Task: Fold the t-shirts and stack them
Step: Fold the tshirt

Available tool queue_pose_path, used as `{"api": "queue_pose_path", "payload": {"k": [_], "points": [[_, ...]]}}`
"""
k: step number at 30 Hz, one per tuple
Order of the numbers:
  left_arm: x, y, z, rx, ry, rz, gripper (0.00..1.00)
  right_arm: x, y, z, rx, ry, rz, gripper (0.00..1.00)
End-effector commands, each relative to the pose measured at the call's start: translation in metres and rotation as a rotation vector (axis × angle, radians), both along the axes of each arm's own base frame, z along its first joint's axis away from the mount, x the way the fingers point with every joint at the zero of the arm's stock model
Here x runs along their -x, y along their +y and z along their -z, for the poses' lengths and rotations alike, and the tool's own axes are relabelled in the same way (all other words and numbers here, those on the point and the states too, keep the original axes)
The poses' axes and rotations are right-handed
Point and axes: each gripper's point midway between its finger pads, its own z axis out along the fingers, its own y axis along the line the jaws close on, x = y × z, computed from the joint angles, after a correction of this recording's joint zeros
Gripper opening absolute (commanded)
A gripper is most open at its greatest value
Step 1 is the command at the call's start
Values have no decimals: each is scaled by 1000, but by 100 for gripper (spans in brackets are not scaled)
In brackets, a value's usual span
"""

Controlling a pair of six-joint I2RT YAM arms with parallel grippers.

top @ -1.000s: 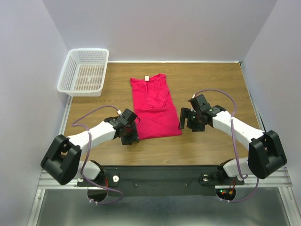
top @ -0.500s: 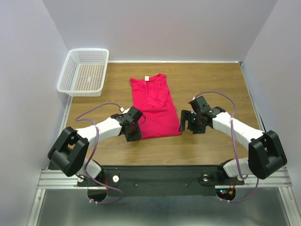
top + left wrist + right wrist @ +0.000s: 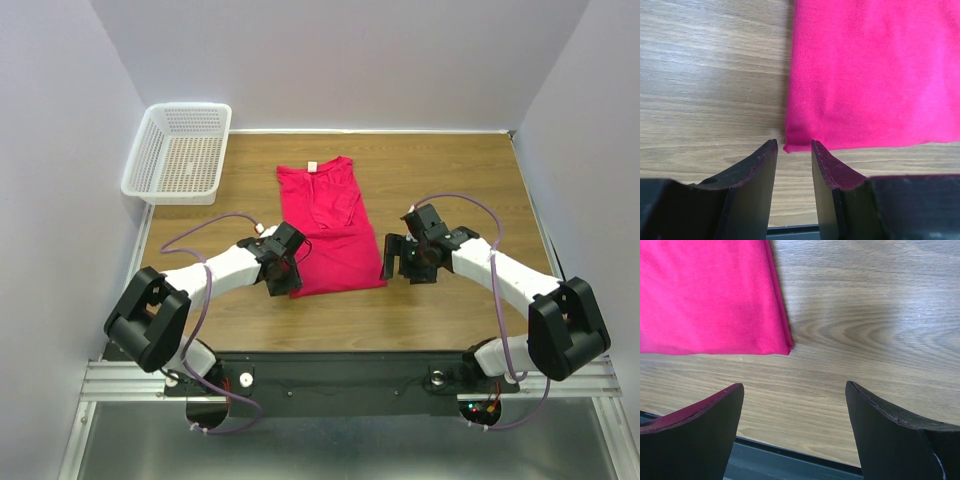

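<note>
Wooden surface (image 3: 450, 170) carries folded crimson t-shirt (image 3: 325, 230), under layers hidden. Left claw (image 3: 794, 150) slightly apart at near corner, contact unclear; right claw (image 3: 794, 390) wide apart.

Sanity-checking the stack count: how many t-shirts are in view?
1. The crimson t-shirt lies folded lengthwise at the middle of the table. None shows in the white basket at far left; another hidden under its layers can't be ruled out.
</note>
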Motion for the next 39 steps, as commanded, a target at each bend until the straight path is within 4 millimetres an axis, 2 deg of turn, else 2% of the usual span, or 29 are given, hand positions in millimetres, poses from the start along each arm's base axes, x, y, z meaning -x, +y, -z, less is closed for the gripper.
{"api": "queue_pose_path", "payload": {"k": [1,8,13,17,22,27,31,36,37,39], "points": [[-3,0,-2,-26,4,9,45,-7,7,-12,-20,-34,-21,88],[3,3,16,-55,53,25,44,-8,11,-13,-30,-33,-31,88],[8,1,27,-55,80,37,39,-7,13,-9,-37,-9,-27,88],[13,0,33,-57,102,54,26,-6,10,2,-17,18,8,88],[19,-3,38,-60,120,75,3,-9,12,11,1,26,39,88],[20,-5,37,-48,111,88,0,-14,15,23,41,38,76,86],[22,-5,36,-39,109,96,0,-21,21,28,53,32,99,79],[23,-5,32,-28,100,107,0,-34,28,21,58,-6,121,62],[23,-3,31,-32,97,110,0,-35,29,20,63,-9,121,55],[25,-1,29,-37,95,113,0,-38,31,19,62,-16,121,51]]}}
